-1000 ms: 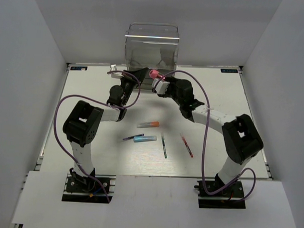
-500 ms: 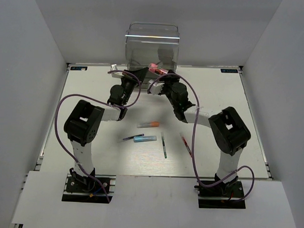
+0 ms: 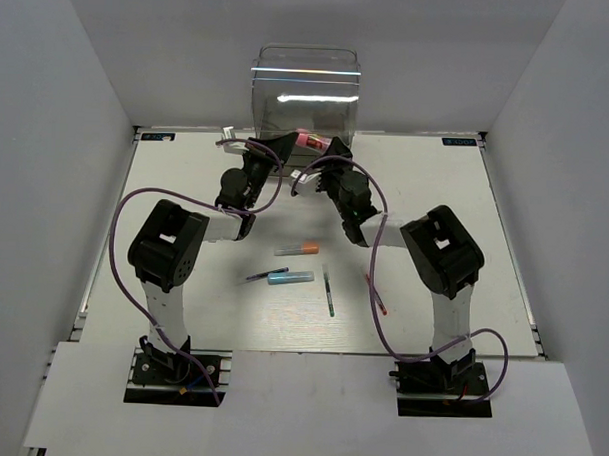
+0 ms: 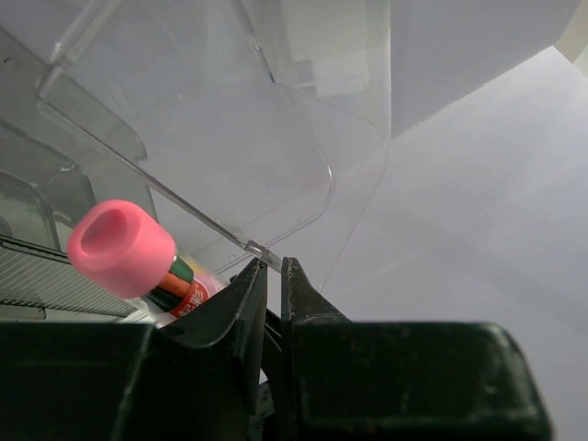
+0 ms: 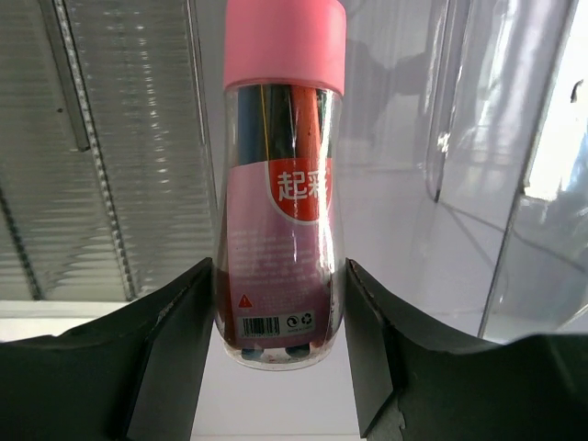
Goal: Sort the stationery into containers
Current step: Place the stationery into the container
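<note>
Right gripper (image 5: 278, 308) clamps stubby pink-red tube (image 5: 280, 184) by its sides, cap at the opening (image 4: 211, 165) of the clear box (image 3: 304, 88). Left gripper (image 4: 274, 276) is nearly closed, pinching the raised lid's edge. Nothing visibly sorted yet. On the table (image 3: 506, 195) lie orange-and-grey marker (image 3: 298, 249), light blue marker (image 3: 290, 278), thin dark pen (image 3: 266, 275), thin dark green pen (image 3: 328, 292), thin red pen (image 3: 374, 292).

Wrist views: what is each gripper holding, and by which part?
Right gripper: the tube, clamped by its base end, with the pink cap free. Left gripper: pinches the clear lid by its thin edge.
</note>
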